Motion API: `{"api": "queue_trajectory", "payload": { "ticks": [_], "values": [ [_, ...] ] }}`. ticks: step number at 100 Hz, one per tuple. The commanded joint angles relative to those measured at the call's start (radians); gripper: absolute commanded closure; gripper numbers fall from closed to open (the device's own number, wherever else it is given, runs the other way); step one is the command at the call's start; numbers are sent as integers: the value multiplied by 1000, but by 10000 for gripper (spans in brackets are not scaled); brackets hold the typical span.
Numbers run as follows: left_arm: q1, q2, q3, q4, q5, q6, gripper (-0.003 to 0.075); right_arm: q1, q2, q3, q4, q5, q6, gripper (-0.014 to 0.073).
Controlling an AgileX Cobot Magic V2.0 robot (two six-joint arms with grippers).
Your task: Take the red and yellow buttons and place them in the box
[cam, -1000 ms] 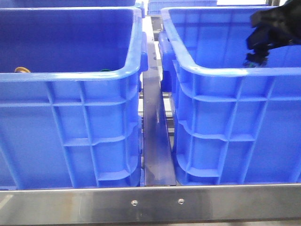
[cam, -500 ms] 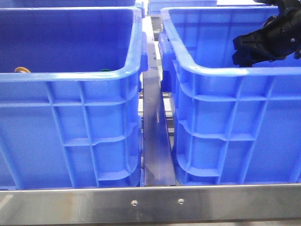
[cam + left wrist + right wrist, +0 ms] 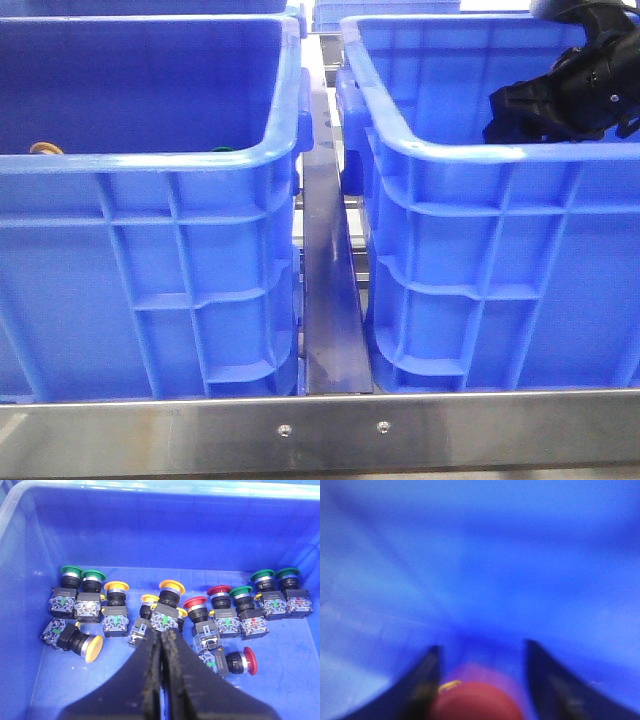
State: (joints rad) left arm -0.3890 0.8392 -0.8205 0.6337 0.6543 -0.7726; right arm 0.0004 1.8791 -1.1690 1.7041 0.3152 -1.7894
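Observation:
Several red buttons [image 3: 195,602] and yellow buttons [image 3: 116,586] lie among green ones on the floor of the left blue crate [image 3: 160,525]. My left gripper [image 3: 162,632] hangs above them, shut and empty; it does not show in the front view. My right gripper [image 3: 500,108] points left, level with the rim and over the inside of the right blue box [image 3: 450,152]. In the blurred right wrist view a red button [image 3: 475,705] sits between the fingers of that gripper [image 3: 481,647], which is shut on it.
The left crate [image 3: 150,160] and the right box stand side by side with a metal strip [image 3: 330,300] between them. A yellow cap [image 3: 45,148] and a green cap [image 3: 222,150] peek over the left crate's front rim. A steel rail [image 3: 330,430] runs along the front.
My right gripper has come down and moved left. The left crate's contents have not moved.

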Motion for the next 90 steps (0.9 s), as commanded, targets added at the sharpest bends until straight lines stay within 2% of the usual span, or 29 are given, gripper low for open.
{"api": "queue_trajectory", "payload": {
  "ticks": [1, 43, 81, 90],
  "values": [
    [5, -10, -25, 28, -63, -10, 739, -2, -55, -21, 12, 38, -15, 59],
    [5, -10, -25, 28, -61, -10, 739, -2, -229, 6, 12, 34, -3, 40],
    [5, -10, -25, 26, -59, -10, 739, -1, -641, 298, 16, -70, 57, 43],
    [5, -10, -25, 26, -59, -10, 739, 17, -751, 369, 35, -136, 57, 43]
  ]
}}
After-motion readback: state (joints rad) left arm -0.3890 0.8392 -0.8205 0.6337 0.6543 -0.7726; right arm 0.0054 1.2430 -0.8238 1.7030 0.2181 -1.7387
